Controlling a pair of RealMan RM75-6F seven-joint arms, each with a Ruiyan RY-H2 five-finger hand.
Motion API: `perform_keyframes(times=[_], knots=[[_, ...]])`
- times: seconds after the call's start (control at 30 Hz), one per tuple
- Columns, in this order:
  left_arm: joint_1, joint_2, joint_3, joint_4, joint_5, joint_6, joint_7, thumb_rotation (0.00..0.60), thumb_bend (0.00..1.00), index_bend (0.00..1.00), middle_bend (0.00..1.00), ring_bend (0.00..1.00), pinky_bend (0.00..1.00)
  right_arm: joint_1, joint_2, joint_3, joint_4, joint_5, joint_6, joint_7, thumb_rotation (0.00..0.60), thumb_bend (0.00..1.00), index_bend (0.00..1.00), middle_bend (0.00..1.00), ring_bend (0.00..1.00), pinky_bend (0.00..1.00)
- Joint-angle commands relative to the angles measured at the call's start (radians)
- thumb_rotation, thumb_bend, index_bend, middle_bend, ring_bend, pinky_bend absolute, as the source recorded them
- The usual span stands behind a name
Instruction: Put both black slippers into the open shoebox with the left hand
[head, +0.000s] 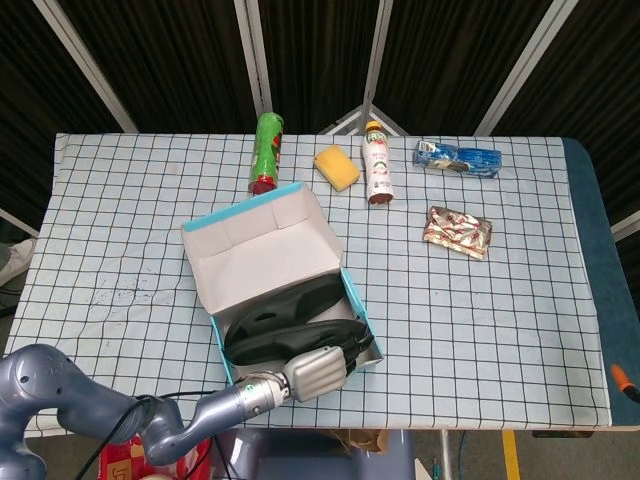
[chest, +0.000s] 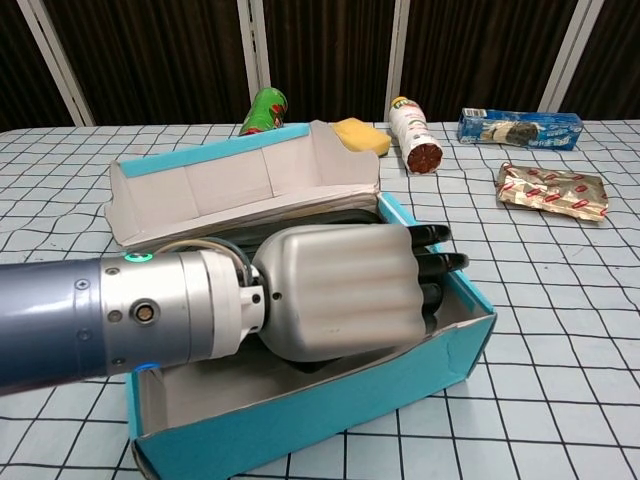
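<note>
From the head view you can see what the chest view hides: both black slippers (head: 290, 325) lie side by side inside the open shoebox (head: 355, 310), soles and straps plain from above, while from the chest camera your left robot hand (chest: 340, 290) fills the box and only a sliver of dark slipper shows past it. The chest view in turn shows you the back of that robot hand close up, its dark fingers (chest: 432, 265) curled downward into the box over the slippers; whether they clasp a slipper or merely rest on it, you cannot tell from either picture. Your right robot hand appears in neither view. The shoebox is turquoise outside and pale inside, its lid (head: 255, 245) standing open at the far side, and it sits on the checked surface (head: 500, 320) near the front edge. Beyond it stand or lie a green tube can (head: 267, 152), a yellow sponge (head: 336, 167), a white bottle with a red base (head: 377, 162), a blue packet (head: 458, 158) and a shiny foil packet (head: 459, 231), all outside the box. The printing on these is too small for you to read.
</note>
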Motion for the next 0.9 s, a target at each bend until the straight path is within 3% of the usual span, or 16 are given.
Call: perform_keyframes(times=[0.03,0.13,0.4,0.63,0.9], knots=[[0.005,0.007,-0.006,-0.01,0.004,0.001,-0.005,0.6,0.35,0.17,0.08,0.0,0.05,0.0,0.0,-0.001,0.0,0.0,-0.001,-0.001,0.6,0.31,0.1,0.1,0.13,0.04],[0.014,0.02,-0.01,-0.034,-0.005,-0.003,-0.008,0.6,0.33,0.1,0.01,0.0,0.02,0.0,0.001,-0.001,-0.001,-0.002,0.0,0.001,0.6,0.31,0.1,0.1,0.13,0.04],[0.029,0.09,0.002,-0.16,-0.101,-0.012,0.056,0.6,0.3,0.02,0.0,0.0,0.0,0.001,0.003,-0.002,-0.001,-0.002,-0.004,0.002,0.6,0.31,0.1,0.1,0.13,0.04],[0.056,0.172,0.011,-0.353,-0.119,0.042,0.056,0.6,0.3,0.01,0.0,0.0,0.0,0.003,0.004,-0.004,-0.005,-0.002,-0.012,-0.005,0.6,0.31,0.1,0.1,0.13,0.04],[0.153,0.251,0.004,-0.576,-0.094,0.178,-0.069,0.6,0.3,0.05,0.01,0.0,0.02,0.002,0.008,-0.006,-0.012,-0.003,-0.011,-0.011,0.6,0.31,0.1,0.1,0.13,0.04]])
